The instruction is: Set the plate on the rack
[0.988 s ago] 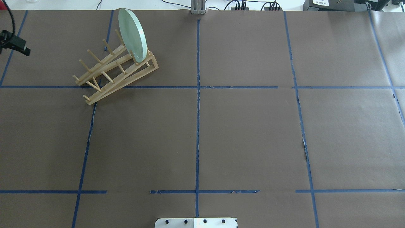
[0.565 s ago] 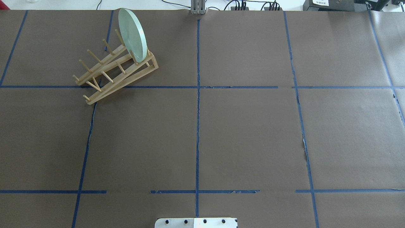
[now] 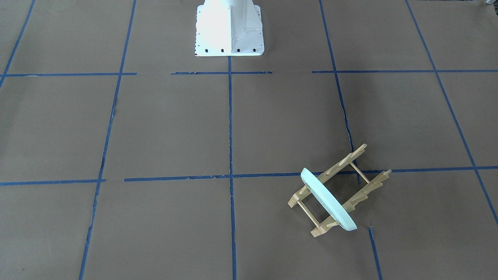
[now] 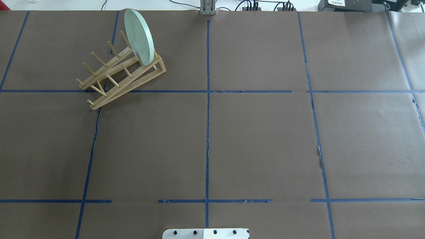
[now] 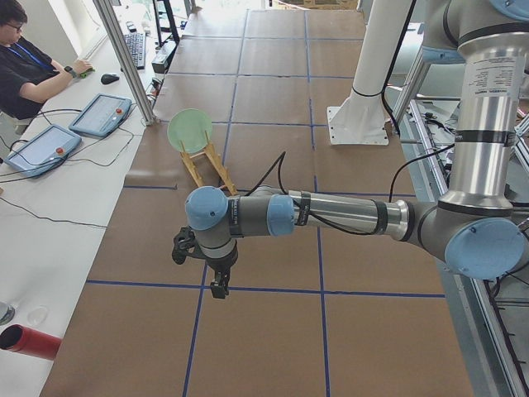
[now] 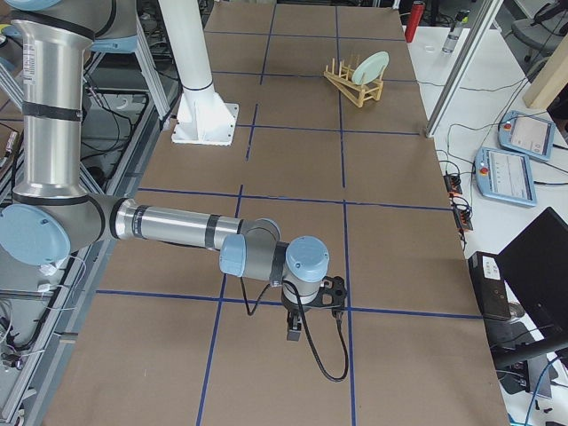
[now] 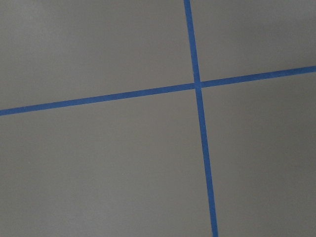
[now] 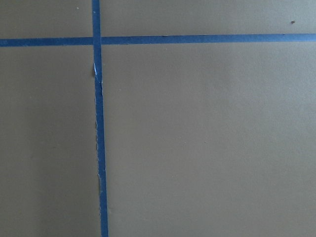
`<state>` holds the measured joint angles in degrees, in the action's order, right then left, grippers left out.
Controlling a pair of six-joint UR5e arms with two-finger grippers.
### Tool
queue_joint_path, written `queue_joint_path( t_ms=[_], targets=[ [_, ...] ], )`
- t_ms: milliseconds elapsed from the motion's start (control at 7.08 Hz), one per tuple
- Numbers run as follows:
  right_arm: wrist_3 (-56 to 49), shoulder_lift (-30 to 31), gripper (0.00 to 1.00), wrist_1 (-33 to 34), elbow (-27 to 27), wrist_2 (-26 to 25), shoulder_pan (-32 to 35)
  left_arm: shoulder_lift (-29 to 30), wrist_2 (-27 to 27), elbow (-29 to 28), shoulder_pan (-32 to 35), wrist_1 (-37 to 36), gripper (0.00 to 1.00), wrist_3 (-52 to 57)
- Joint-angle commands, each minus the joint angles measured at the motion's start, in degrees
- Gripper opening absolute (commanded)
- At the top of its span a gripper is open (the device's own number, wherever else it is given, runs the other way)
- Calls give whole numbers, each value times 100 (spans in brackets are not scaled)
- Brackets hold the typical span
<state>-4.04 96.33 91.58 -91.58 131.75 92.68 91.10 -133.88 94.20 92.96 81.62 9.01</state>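
Observation:
The pale mint-green plate [image 4: 139, 35] stands on edge between the pegs at the far end of the light wooden rack [image 4: 116, 78], at the table's far left. It also shows in the front-facing view [image 3: 328, 200], in the rack [image 3: 363, 186]. My left gripper [image 5: 219, 288] shows only in the exterior left view, over bare table well short of the rack [image 5: 207, 165]. I cannot tell if it is open or shut. My right gripper [image 6: 295, 333] shows only in the exterior right view, far from the plate [image 6: 371, 66]. I cannot tell its state either.
The robot's white base [image 4: 206, 233] is at the near middle edge. A metal post [image 4: 207, 8] stands at the far edge. An operator [image 5: 25, 66], control tablets [image 5: 99, 114] and a red cylinder [image 5: 29, 341] are on the side bench.
A black part of my left arm at the overhead view's left edge has moved out of that view. The plate and the rack have not moved.

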Motion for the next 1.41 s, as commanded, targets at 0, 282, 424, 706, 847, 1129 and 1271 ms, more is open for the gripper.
queue_joint_path(
  t_ms=[0, 282, 424, 706, 847, 1129, 1271],
  targets=[
    [0, 0, 100, 0, 0, 0, -4, -100, -138, -261, -6, 782, 100, -216],
    [0, 0, 100, 0, 0, 0, -4, -101, -59, -235, -6, 855, 100, -181],
    [0, 0, 100, 0, 0, 0, -4, -101, -59, -131, -6, 864, 100, -155],
    [0, 0, 100, 0, 0, 0, -4, -110, -59, -112, 3, 1170, 100, -154],
    [0, 0, 100, 0, 0, 0, -4, -110, -68, -104, 3, 1172, 100, -154],
    [0, 0, 100, 0, 0, 0, 4, -127, -68, -103, 3, 1172, 100, -154],
    [0, 0, 100, 0, 0, 0, 4, -136, -59, -103, 3, 1172, 100, -154]
  ],
)
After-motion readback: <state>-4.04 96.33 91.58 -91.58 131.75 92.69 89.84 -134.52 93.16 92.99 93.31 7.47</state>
